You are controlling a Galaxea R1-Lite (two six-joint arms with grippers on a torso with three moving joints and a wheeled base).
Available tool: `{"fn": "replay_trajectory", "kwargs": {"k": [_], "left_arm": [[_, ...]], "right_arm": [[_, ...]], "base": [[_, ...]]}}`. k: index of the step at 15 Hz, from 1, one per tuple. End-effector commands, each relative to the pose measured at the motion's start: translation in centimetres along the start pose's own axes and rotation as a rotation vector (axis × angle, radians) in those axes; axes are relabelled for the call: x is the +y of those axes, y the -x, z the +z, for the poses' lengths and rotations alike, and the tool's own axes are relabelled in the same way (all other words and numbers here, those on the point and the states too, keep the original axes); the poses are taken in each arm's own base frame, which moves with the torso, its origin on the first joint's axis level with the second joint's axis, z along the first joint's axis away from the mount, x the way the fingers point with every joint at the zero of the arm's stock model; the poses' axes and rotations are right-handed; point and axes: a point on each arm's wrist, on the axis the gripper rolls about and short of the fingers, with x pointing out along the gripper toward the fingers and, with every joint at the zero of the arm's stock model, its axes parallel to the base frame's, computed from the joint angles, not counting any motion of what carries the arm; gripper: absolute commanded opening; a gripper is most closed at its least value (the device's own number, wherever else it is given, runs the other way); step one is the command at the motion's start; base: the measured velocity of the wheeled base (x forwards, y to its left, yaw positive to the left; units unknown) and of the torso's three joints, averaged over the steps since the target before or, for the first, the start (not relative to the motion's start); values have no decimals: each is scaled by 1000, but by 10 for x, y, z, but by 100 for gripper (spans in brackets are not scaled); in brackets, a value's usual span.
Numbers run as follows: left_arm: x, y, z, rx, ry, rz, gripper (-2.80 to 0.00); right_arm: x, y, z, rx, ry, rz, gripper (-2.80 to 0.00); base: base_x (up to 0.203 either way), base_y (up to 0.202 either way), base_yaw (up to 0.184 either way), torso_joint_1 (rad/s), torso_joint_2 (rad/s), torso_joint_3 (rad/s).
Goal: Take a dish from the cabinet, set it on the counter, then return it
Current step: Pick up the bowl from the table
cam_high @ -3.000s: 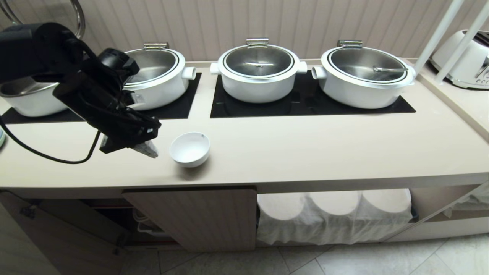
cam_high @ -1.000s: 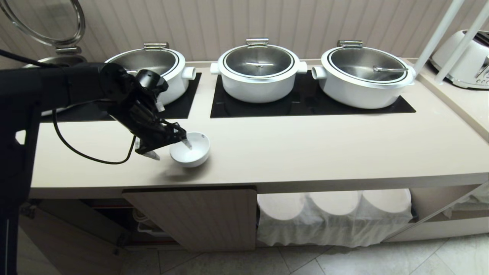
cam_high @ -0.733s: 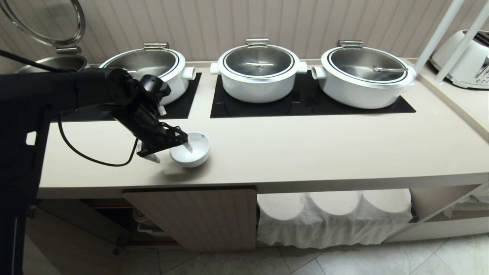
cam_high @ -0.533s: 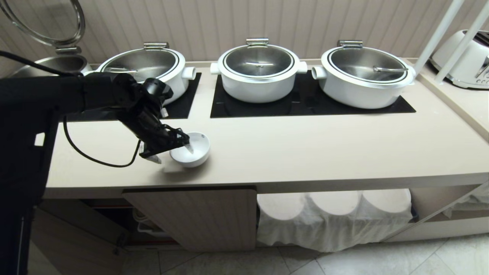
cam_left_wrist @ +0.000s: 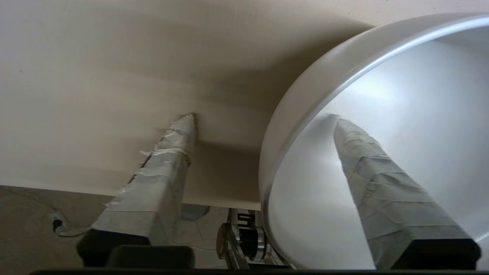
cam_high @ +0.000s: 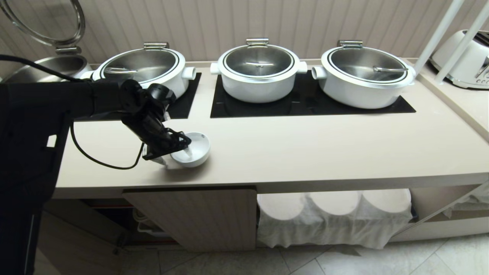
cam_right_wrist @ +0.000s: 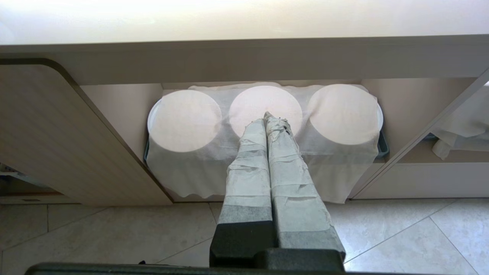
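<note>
I saw the dish (cam_high: 193, 151), a small plain white bowl, round and deep, sitting upright near the front edge of the counter (cam_high: 305, 152), a long smooth beige top with black inset panels. Below it, the cabinet (cam_high: 198, 217) showed one beige fluted door shut. To that door's left the dark interior was exposed, with a red-edged shelf just visible.

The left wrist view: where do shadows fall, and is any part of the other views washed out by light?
Left wrist view: a dark shadow lies on the counter beside the bowl, between the two fingers. Right wrist view: the counter's top is overexposed to near white, and the right gripper stays sharp. Head view: soft, even light; the left gripper casts a faint shadow by the bowl.
</note>
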Motion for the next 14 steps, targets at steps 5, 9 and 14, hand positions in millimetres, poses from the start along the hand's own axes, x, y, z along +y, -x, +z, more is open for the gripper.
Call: {"fn": "replay_trajectory", "kwargs": {"k": [5, 9, 14], "left_arm": [[0, -3, -1, 9, 2, 4, -280], [0, -2, 0, 6, 5, 4, -280], [1, 2, 0, -2, 11, 0, -280]], "right_arm": [[0, 0, 0, 0, 0, 1, -280], [0, 0, 0, 0, 0, 1, -280], [0, 0, 0, 0, 0, 0, -280]], "base": [[0, 0, 0, 0, 0, 0], [0, 0, 0, 0, 0, 0], [0, 0, 0, 0, 0, 0]]}}
